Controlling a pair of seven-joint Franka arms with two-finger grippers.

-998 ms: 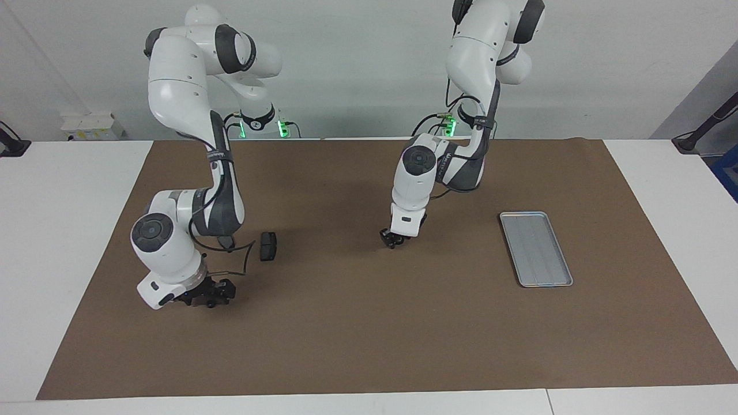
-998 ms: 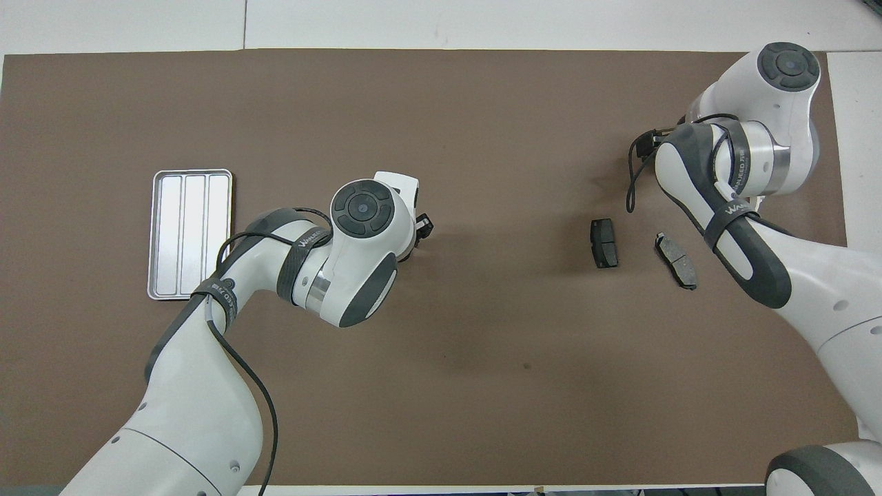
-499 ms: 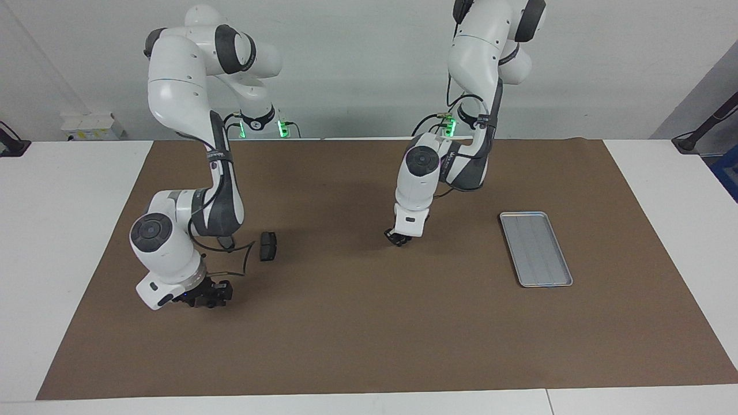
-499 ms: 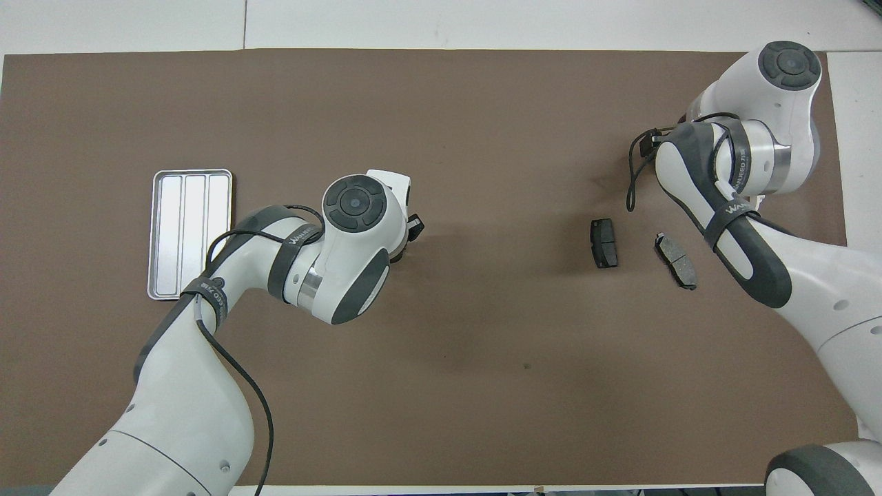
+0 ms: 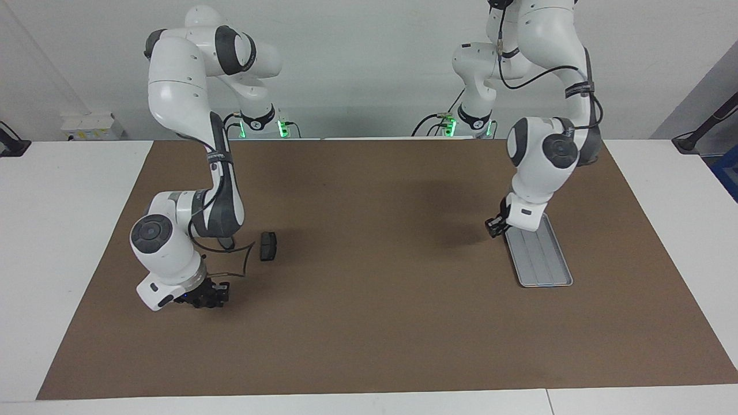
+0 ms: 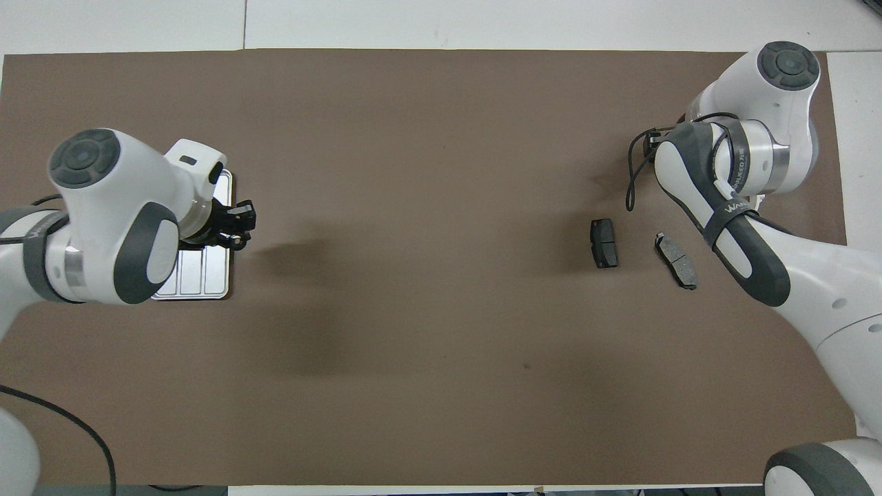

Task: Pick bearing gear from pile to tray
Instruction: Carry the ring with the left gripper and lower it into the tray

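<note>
Two pincers are in play. The left pincer [image 5: 496, 226] [image 6: 238, 222] hangs at the right of the middle of the facing view, low over the corner of the tray [image 5: 542, 259] [image 6: 207, 275] that lies nearest the robots and toward the middle of the surface. Whether it is wide, narrow or holding a part cannot be told. The tray is a silver-grey ridged rectangle on the brown mat [image 5: 369, 323], toward the left arm's end of the surface. In the overhead view it sits at the left of the middle, half covered by the left arm.

The right pincer [image 5: 210, 294] is at the lower left of the facing view, close above the mat, its wrist bent low. Its opening cannot be told either.

What shows of the pile is one dark grey plate [image 5: 268, 246] [image 6: 603, 242], flat on the mat just beside the right arm's elbow, and a second plate [image 6: 676, 260] near it, seen only in the overhead view, at the right of the middle.
</note>
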